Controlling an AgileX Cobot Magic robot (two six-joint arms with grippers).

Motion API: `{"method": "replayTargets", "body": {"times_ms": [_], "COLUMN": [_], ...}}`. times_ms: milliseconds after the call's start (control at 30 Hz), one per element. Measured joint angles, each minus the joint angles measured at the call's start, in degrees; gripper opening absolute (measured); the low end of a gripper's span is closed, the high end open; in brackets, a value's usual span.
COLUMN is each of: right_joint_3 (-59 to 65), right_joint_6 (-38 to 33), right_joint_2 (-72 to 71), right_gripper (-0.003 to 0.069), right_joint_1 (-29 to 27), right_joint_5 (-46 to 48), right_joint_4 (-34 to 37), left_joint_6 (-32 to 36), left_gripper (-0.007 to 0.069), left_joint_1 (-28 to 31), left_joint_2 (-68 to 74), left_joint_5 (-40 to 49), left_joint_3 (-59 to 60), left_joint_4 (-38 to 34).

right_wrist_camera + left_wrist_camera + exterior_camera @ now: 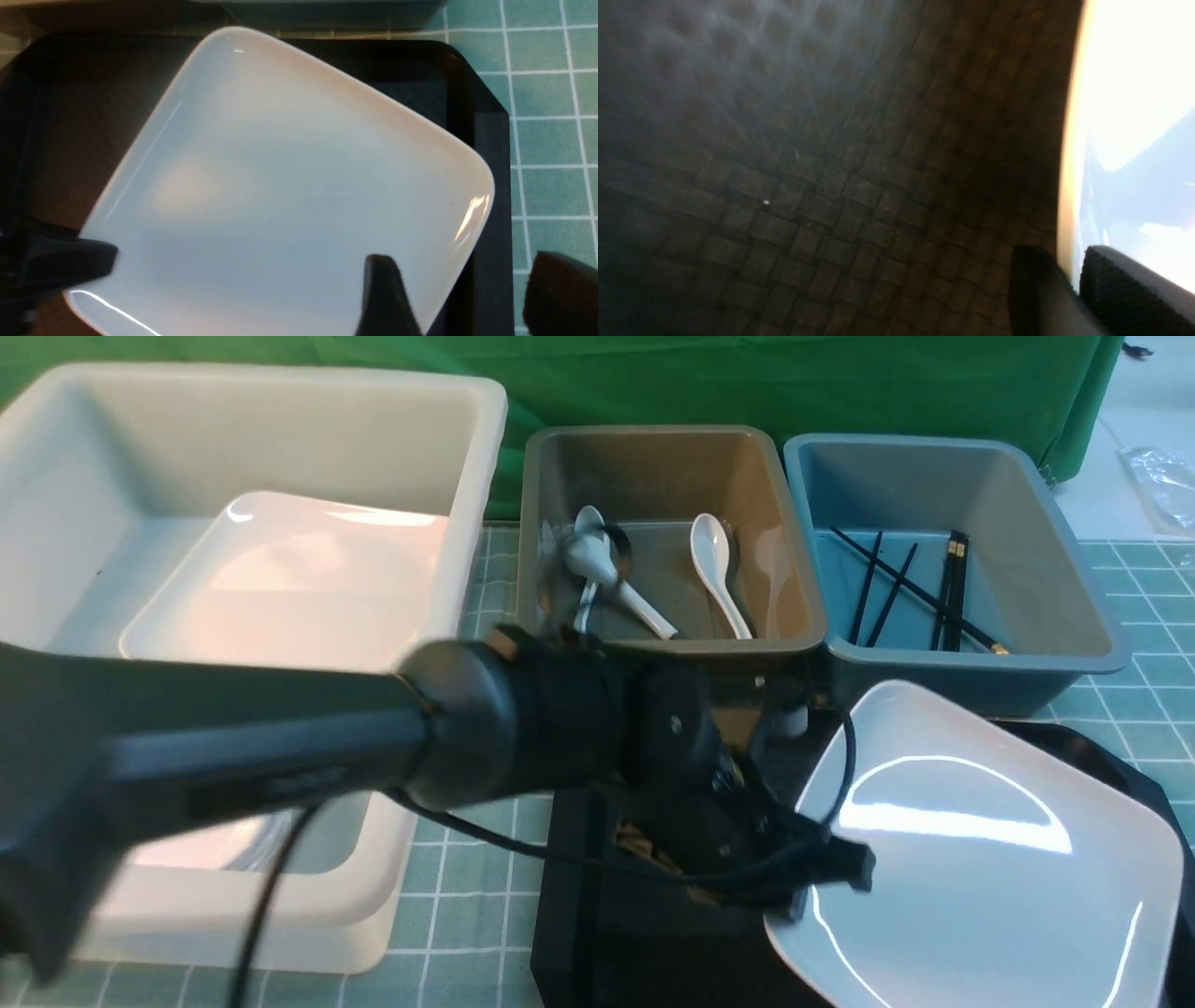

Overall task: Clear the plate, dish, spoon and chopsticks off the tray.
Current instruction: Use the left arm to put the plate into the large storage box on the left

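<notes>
pinching plate (980, 859) rim w/ left jaws; right jaws open wide, empty, over tray (490, 186) edge.

**Right wrist cam: plate on tray**

White sq. plate (280, 186), turned cornerwise, fills centre of frame on black tray (486, 140); tray rim shows at upper & right sides. Green checked mat (551, 93) along right edge. Right gripper (460, 266), lower right: jaws wide apart, one finger (383, 298) over plate, other over mat, plate corner betw. them. Left gripper (88, 254), lower left, meets plate rim.
</notes>
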Motion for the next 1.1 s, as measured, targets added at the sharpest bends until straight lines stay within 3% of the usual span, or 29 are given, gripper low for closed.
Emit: {"method": "replayTargets", "body": {"times_ms": [233,533,1100], "right_joint_3": [0.0,0.0,0.0], "right_joint_6": [0.0,0.0,0.0], "right_joint_2": [0.0,0.0,0.0], "right_gripper": [0.0430,0.0430,0.0406], "right_joint_1": [0.0,0.0,0.0], "right_joint_5": [-0.7,-0.8,-1.2], "right_joint_4": [0.0,0.0,0.0], "left_joint_6": [2.8,2.0,2.4], "left_gripper": [0.0033,0.0029,0.0019], "left_joint_1": [1.9,1.9,1.9], "left_joint_2": [-7.8,-12.7,-14.1], "left_joint_5": [4.3,12.8,22.1], "left_joint_3": [0.0,-2.9,-14.0], "left_joint_4": [5.3,16.3,25.1]}}
